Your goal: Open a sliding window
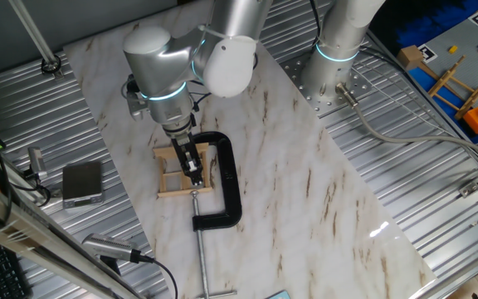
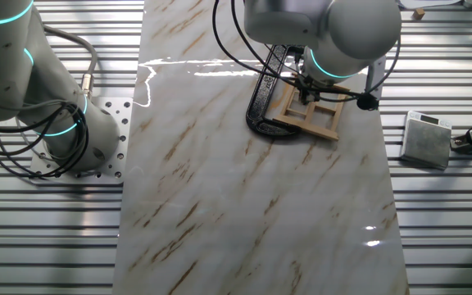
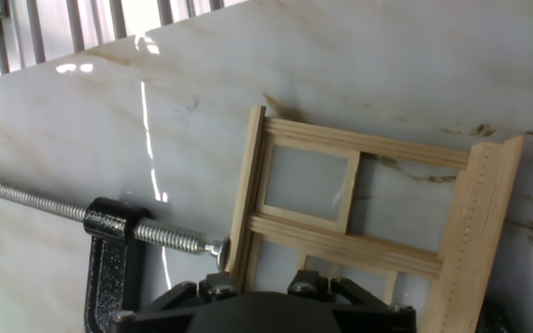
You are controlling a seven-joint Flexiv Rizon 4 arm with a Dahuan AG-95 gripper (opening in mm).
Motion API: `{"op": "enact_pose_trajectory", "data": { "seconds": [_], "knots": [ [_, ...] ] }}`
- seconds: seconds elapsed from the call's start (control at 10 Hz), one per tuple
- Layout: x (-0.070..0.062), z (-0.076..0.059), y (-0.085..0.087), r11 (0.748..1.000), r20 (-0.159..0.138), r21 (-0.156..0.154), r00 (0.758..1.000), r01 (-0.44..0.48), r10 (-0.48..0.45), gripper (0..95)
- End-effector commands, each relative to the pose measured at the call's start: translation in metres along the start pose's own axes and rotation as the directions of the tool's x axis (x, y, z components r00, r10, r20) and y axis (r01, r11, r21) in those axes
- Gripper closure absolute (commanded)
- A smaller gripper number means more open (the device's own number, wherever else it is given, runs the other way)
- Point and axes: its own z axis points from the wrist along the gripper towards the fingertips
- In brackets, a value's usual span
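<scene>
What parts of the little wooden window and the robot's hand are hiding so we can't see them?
- Gripper fingertips: in the hand view cut off by the bottom edge; in both fixed views too small, so open or shut is unclear.
- Sliding window: in the other fixed view the wrist covers its top; in the hand view its lower part is cut off.
- C-clamp: whether its far jaw touches the window is hidden.

Bright, even overhead light in all views. Glare streaks on the glossy white marble-pattern tabletop (image 2: 220, 164), esp. far edge in other fixed view & upper left in hand view. Soft short shadows under the black metal C-clamp (image 1: 226, 178). Fixed views sharp; hand view's dark bottom edge blurred.
</scene>
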Motion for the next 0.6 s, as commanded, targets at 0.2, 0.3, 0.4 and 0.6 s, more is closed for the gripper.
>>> {"op": "enact_pose_trajectory", "data": {
  "seconds": [0.2, 0.3, 0.4, 0.6],
  "knots": [
    [0.0003, -0.0005, 0.0004, 1.0, 0.0, -0.001, 1.0, 0.0, 0.0, 38.0],
    [0.0003, -0.0005, 0.0004, 1.0, 0.0, -0.007, 1.0, 0.001, -0.001, 38.0],
    [0.0003, -0.0004, 0.0005, 1.0, 0.0, -0.01, 1.0, 0.003, -0.003, 38.0],
    [0.0002, -0.0001, 0.0008, 1.0, -0.002, -0.016, 1.0, 0.008, -0.008, 38.0]
  ]
}}
